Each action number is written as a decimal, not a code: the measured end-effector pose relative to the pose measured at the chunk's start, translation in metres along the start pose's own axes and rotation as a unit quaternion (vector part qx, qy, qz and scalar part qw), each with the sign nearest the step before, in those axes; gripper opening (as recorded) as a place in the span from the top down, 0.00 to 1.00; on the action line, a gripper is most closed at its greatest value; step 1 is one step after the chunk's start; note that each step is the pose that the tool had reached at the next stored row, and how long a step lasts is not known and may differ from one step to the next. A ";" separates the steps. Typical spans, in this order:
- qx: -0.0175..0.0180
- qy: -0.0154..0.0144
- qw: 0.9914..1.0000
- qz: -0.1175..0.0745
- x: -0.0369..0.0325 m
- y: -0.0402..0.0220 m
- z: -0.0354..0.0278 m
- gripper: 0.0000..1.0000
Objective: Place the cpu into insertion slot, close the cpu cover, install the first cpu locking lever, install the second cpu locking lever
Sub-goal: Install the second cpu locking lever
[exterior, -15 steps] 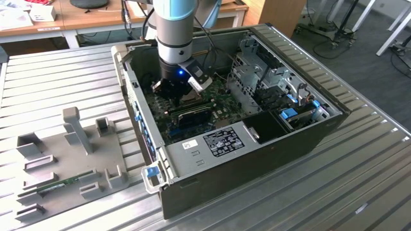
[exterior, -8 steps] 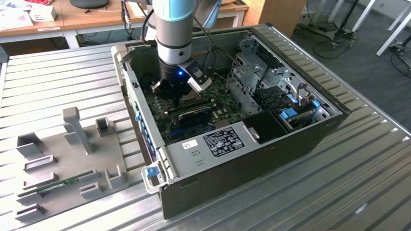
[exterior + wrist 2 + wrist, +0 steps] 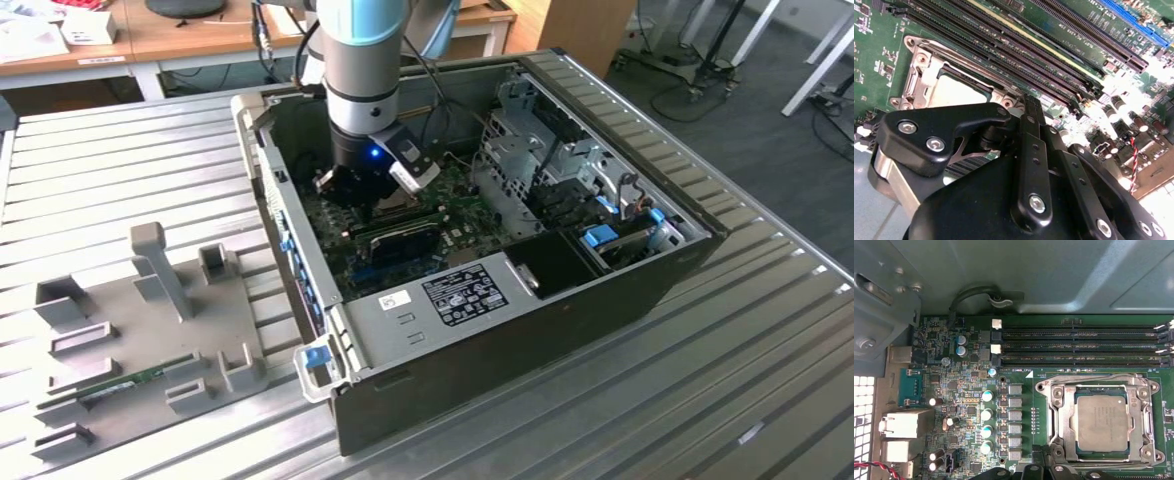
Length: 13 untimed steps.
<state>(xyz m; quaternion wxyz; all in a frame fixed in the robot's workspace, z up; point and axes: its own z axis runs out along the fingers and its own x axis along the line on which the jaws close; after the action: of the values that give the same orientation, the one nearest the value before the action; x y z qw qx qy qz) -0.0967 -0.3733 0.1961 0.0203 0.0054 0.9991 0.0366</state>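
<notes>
Silvery-tan and flat, the cpu [image 3: 1102,422] is sitting inside the insertion slot [image 3: 1054,412] on the green board [image 3: 966,390], with the cpu cover [image 3: 1099,388] lying down around it as a metal frame, its cut-out middle showing the chip's face. In the exterior view the arm [image 3: 363,60] is reaching down into the open case [image 3: 627,290], its gripper [image 3: 380,190] hanging low over the board. In the first wrist view the black fingertips [image 3: 1029,472] are showing at about 7 o'clock of the cpu, just beside the socket's rim. In the second wrist view the fingers [image 3: 1030,145] are standing pressed together, clenched on nothing, close to the slot. Black memory slots [image 3: 1084,345] are running at 12 o'clock of the socket.
</notes>
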 end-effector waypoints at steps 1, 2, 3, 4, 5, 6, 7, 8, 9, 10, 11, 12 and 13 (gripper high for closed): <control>0.000 0.000 1.000 0.000 0.0000 0.0000 0.0001 0.90; 0.000 0.000 1.000 0.000 0.0000 0.0000 0.0001 0.90; 0.000 0.000 1.000 0.000 0.0000 0.0000 0.0001 0.90; 0.000 0.000 1.000 0.000 0.0000 0.0000 0.0001 0.90; 0.000 0.000 1.000 0.000 0.0000 0.0000 0.0001 0.90; 0.000 0.000 1.000 0.000 0.0000 -0.0001 0.0001 0.90; 0.000 0.000 1.000 0.000 0.0000 -0.0001 0.0002 0.90; 0.000 0.000 1.000 0.000 0.0000 -0.0002 0.0002 0.90; 0.001 0.000 1.000 0.000 0.0001 -0.0004 0.0001 0.90; 0.001 0.000 1.000 0.000 0.0000 -0.0005 0.0001 0.90; 0.001 0.000 1.000 0.000 0.0000 -0.0006 0.0001 0.90; 0.001 0.000 1.000 0.000 0.0000 -0.0007 0.0001 0.90; 0.002 0.000 1.000 0.000 0.0000 -0.0007 0.0001 0.90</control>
<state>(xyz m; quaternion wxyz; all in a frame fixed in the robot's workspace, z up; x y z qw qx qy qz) -0.0968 -0.3741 0.1959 0.0204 0.0053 0.9992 0.0351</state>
